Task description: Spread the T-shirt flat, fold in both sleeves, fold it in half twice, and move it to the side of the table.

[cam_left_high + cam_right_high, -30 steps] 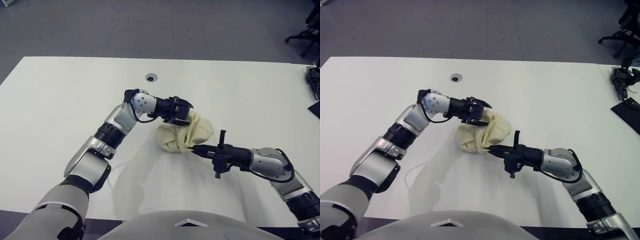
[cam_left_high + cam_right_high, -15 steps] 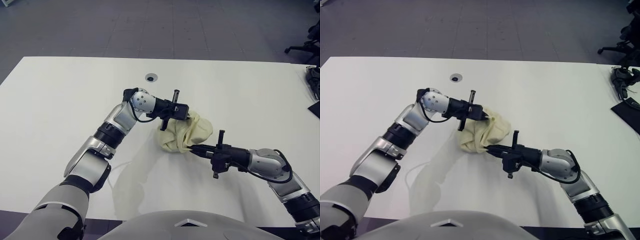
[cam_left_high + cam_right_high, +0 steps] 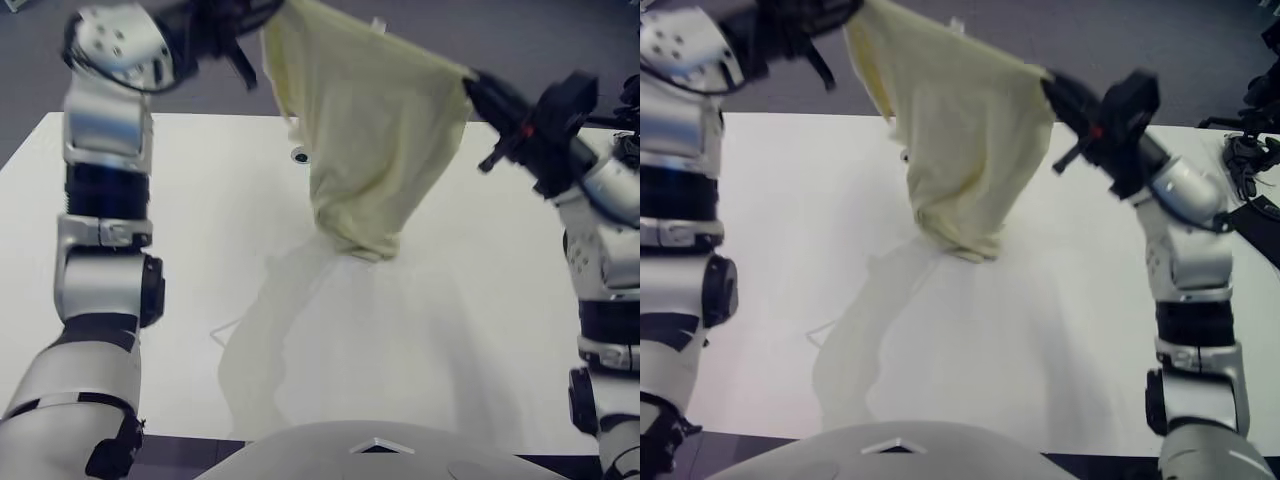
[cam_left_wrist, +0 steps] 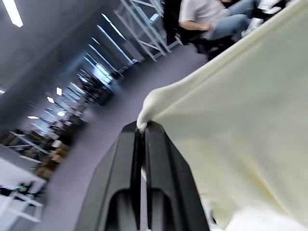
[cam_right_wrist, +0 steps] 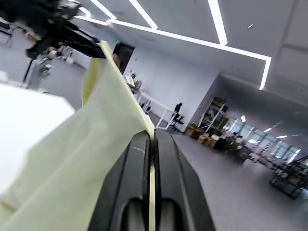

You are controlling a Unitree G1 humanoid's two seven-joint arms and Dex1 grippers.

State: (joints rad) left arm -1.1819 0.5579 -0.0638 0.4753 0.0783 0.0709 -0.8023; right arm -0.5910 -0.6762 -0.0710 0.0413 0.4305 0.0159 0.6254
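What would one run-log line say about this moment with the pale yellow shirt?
stage: spreading, not yet flat | T-shirt: hanging bunched above table | left gripper: shut on top edge | right gripper: shut on top edge

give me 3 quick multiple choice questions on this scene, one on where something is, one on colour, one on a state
1. Where is the T-shirt relative to the table?
A. spread flat on it
B. hanging above it, between the left gripper and the right gripper
C. folded at its side

2. What colour is the T-shirt?
A. pale yellow
B. dark blue
C. red

3. How is the left gripper?
A. wide open
B. shut on nothing
C. shut on the T-shirt

Answers:
1 B: the head views show it strung between the two raised grippers over the table.
2 A: the cloth is pale yellow in every view.
3 C: the left wrist view shows cloth pinched between its closed fingers.
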